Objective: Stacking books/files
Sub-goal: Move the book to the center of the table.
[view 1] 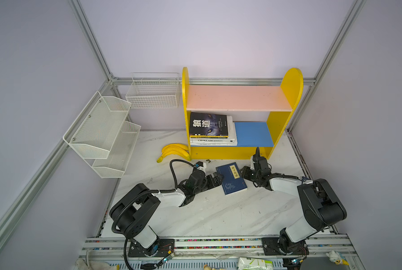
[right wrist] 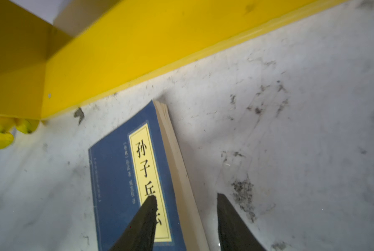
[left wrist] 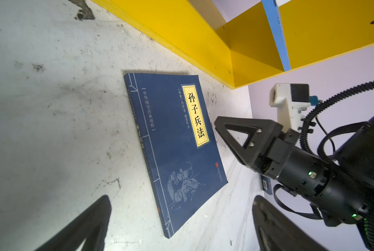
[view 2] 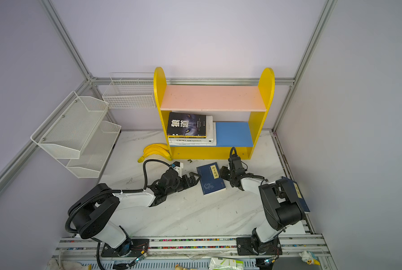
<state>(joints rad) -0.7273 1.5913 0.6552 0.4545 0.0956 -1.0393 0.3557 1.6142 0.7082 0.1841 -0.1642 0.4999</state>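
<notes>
- Both top views are looking down from high up, out in front of the yellow shelf (view 1: 228, 153), side by side, taking in the whole table (view 1: 218, 217).
- The left wrist camera is sitting low, just before the shelf, looking across the navy book (left wrist: 177, 141) along the shelf's front.
- The right wrist camera is sitting even closer, facing the shelf's base board over that book.
- All four are sharing book and shelf.

The right arm (view 2: 280, 210) hides most of a second navy book (view 2: 297, 191) lying behind it.
</notes>
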